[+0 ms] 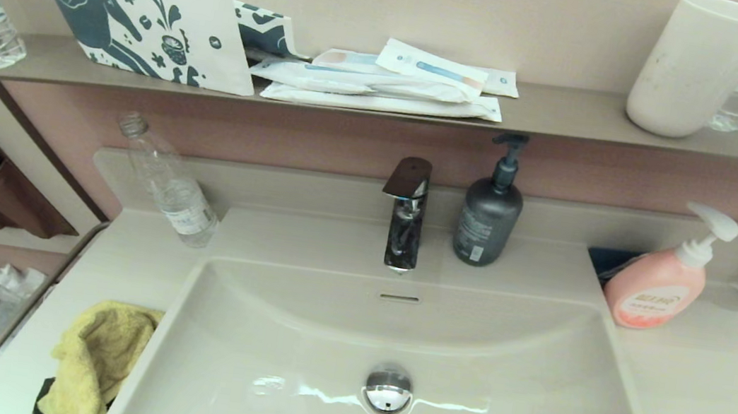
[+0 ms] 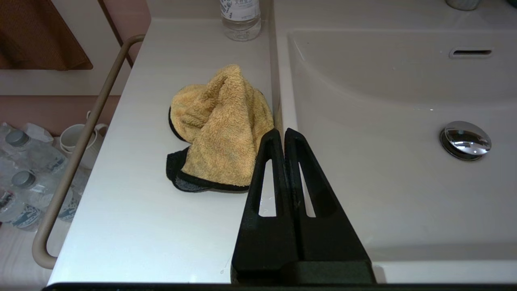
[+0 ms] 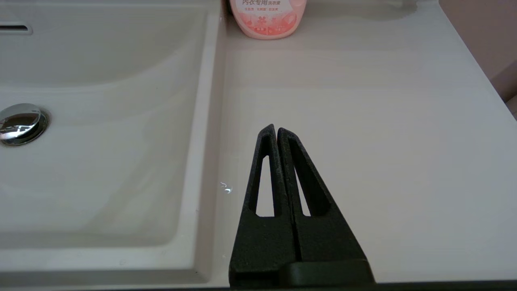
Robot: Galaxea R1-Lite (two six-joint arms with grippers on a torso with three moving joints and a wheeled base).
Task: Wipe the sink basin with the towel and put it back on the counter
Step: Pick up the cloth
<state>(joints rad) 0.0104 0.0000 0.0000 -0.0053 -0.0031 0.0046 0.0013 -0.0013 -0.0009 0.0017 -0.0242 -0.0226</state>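
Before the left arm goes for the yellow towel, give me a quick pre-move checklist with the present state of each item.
1. The towel is on the counter, crumpled beside the sink basin, nothing on top: ok.
2. The left gripper is free to grasp: not ok, shut and holding nothing; it must open first.
3. Approach path: ok, nothing lies between the fingertips and the towel.
4. The clear bottle stands apart from the towel at the back of the counter: ok.
5. The basin is free of objects around the drain plug: ok.
6. The right gripper is out of the way, shut above the counter on the basin's other side: ok.
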